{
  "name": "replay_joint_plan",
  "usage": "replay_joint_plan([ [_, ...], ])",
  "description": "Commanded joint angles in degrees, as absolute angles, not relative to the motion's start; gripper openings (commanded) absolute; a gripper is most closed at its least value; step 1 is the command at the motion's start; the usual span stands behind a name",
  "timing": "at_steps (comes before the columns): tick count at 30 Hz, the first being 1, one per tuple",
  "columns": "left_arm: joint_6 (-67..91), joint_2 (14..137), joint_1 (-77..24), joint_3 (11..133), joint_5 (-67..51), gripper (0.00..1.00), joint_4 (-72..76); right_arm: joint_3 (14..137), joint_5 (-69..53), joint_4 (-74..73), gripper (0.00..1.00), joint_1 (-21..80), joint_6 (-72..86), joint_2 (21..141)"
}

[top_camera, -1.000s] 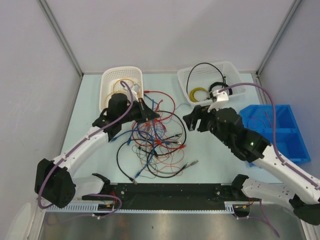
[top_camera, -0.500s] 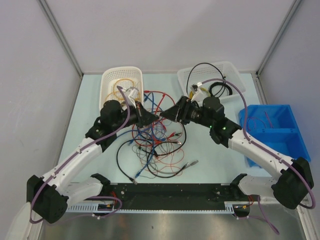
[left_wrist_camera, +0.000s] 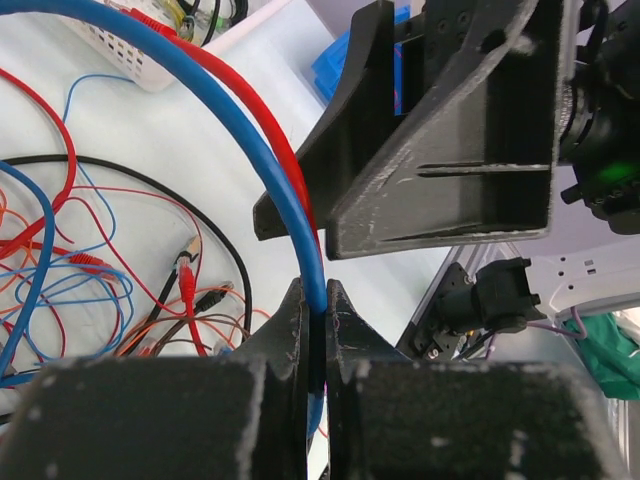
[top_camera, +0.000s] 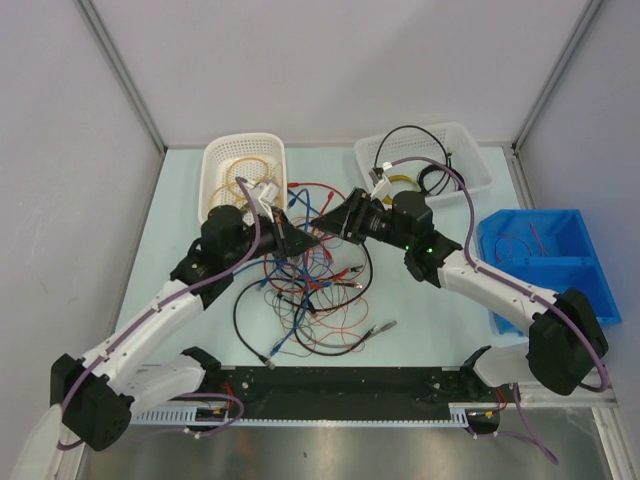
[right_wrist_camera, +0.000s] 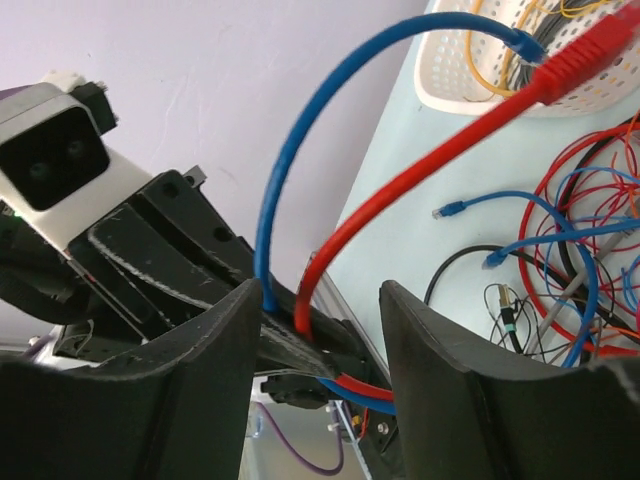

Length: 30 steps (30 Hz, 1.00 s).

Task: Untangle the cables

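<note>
While a loose knot of cables (top_camera: 315, 290) is left sprawled across the middle of the pale surface (top_camera: 180, 260), two strands are seen lifted clear of it between the arms. The heap is made up of thin red, blue, orange and black wires, looped over one another and tipped with small plugs. A black loop is flung out toward the near left, and a grey-tipped end is laid apart at the near right.

The left gripper (left_wrist_camera: 317, 300) is shown clamped tight on a thicker blue cable (left_wrist_camera: 312, 270), which is arched up and away from the pinch. A red cable (right_wrist_camera: 420, 170) is carried just beside it; whether it too is pinched cannot be told. Both strands are passed between the fingers of the right gripper (right_wrist_camera: 320, 300), whose jaws are held apart, no contact with either strand being visible. The two grippers are met tip to tip above the far edge of the tangle.

Behind them, coiled wires are seen in a white basket (top_camera: 244, 150) on the left and a second white basket (top_camera: 470, 135) on the right. A blue bin (top_camera: 590, 260) is set at the right edge.
</note>
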State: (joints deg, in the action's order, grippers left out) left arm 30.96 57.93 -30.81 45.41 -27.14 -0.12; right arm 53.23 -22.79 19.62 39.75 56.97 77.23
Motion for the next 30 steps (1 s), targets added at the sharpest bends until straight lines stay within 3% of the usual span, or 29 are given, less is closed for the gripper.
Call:
replay_joint_plan([
  [1,29.79,55.55,-31.20,45.09,-27.07,0.00,2.20,53.70,-21.54,20.05,0.55,39.99,56.08,76.55],
  [5,30.59,55.02,-31.55,44.30,-27.42,0.00,3.42,53.70,-21.45,21.00,0.53,39.55,56.07,77.25],
  [8,30.85,55.02,-32.08,44.21,-27.51,0.00,3.78,53.70,-21.44,23.20,0.46,39.46,56.60,78.04],
  [14,31.46,55.37,-33.40,44.30,-27.86,0.00,4.40,53.70,-21.97,25.84,0.25,39.46,57.22,79.63],
  [16,31.29,55.37,-33.40,44.56,-26.90,0.02,3.43,53.70,-21.71,24.27,0.12,39.11,56.52,77.97],
  [17,31.03,55.28,-33.40,45.26,-25.76,0.17,0.90,53.70,-20.84,23.13,0.00,38.85,55.12,77.00],
  [20,30.41,53.54,-33.40,46.49,-19.44,0.58,-4.64,53.70,-15.94,15.05,0.00,37.45,49.95,69.90],
  [22,30.06,52.48,-33.40,46.67,-15.30,0.70,-6.23,53.79,-13.98,8.02,0.00,34.82,47.82,63.76],
  [23,29.88,51.95,-33.31,46.84,-14.51,0.83,-7.37,53.96,-13.10,5.65,0.00,33.41,46.07,61.98],
  [25,29.62,50.89,-33.31,46.76,-13.18,0.84,-8.26,55.36,-12.48,-3.22,0.00,28.51,44.31,57.60],
  [27,29.53,50.45,-33.22,46.41,-13.71,0.77,-7.65,56.16,-12.92,-10.24,0.00,24.54,41.68,55.38],
  [30,29.88,50.45,-33.31,45.35,-15.46,0.58,-6.16,57.48,-12.75,-17.72,0.00,16.81,38.95,51.78],
])
